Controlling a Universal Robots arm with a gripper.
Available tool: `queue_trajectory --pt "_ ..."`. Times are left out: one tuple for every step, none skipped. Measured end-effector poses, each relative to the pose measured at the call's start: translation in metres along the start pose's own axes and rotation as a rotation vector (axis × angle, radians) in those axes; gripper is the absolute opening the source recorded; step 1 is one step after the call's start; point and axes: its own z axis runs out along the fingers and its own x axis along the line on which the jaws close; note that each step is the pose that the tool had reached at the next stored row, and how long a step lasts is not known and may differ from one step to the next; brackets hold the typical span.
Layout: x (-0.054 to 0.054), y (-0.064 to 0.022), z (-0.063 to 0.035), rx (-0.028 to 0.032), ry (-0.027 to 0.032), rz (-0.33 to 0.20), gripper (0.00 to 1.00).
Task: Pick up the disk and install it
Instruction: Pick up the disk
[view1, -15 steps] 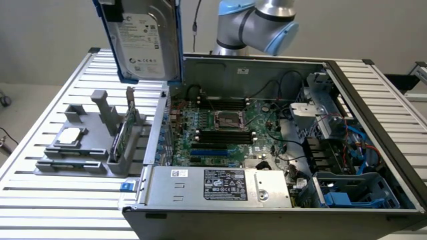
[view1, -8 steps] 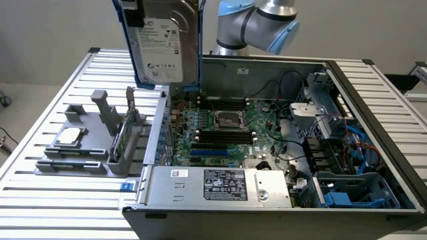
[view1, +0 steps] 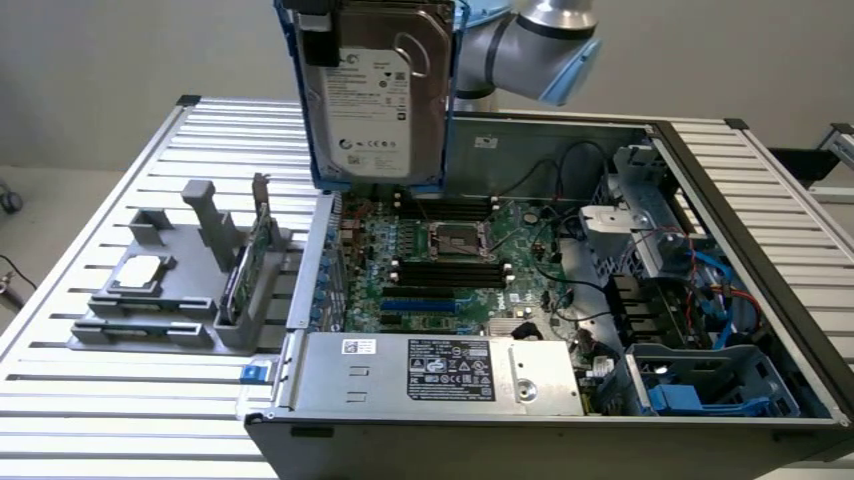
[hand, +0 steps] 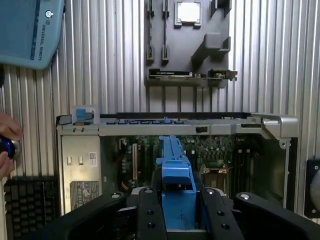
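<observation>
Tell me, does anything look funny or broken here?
Nothing looks broken or spilled. The one funny sight is the disk, hanging in the air on its edge above the open computer case, because the tool grips it. A person's hand pokes in beside the case.

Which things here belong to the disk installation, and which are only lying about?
Job: the disk, held up by the pincer; the open computer case below it.
Lying about: the grey holder, its square chip, the green card.

Silver arm (view1: 550, 25) with pale blue joint caps (view1: 567, 75) marked Universal Robots; black, screw-studded pincer (hand: 181, 205).
</observation>
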Motion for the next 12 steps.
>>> queue_trajectory --pt "0.002 -0.0046 -0.0001 0.0000 0.0000 0.000 0.33" --pt "0.004 -0.0090 -0.0001 0.0000 -0.0001 0.000 0.33" --pt "0.005 -0.0136 -0.0003 -0.0001 0.0000 0.000 0.33" --pt "0.007 -0.0184 -0.0004 -0.0002 0.0000 0.000 0.33" --pt "0.009 -0.0228 -0.0005 -0.0002 0.0000 0.000 0.33" --pt "0.013 -0.0319 -0.0006 -0.0002 -0.0001 0.000 0.33" --pt "0.014 -0.0364 -0.0007 -0.0003 0.0000 0.000 0.33" --pt "0.016 -0.0412 -0.0008 -0.0004 0.0000 0.000 0.33" --pt "0.018 -0.0458 -0.0009 -0.0004 -0.0001 0.000 0.33" --pt "0.020 -0.0503 -0.0010 -0.0005 0.0000 0.000 0.33" --pt "0.022 -0.0548 -0.0011 -0.0005 0.0000 0.000 0.33" --pt "0.023 -0.0593 -0.0012 -0.0006 0.0000 0.000 0.33"
